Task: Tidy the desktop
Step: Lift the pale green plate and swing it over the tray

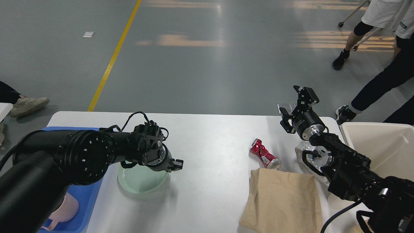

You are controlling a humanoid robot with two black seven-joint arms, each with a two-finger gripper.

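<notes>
Plate (139,181) left on desktop (210,136) — can (264,154) right, behind bag (284,200)

Left tool (176,164) low; right tool (296,105) raised, seemingly open.
</notes>
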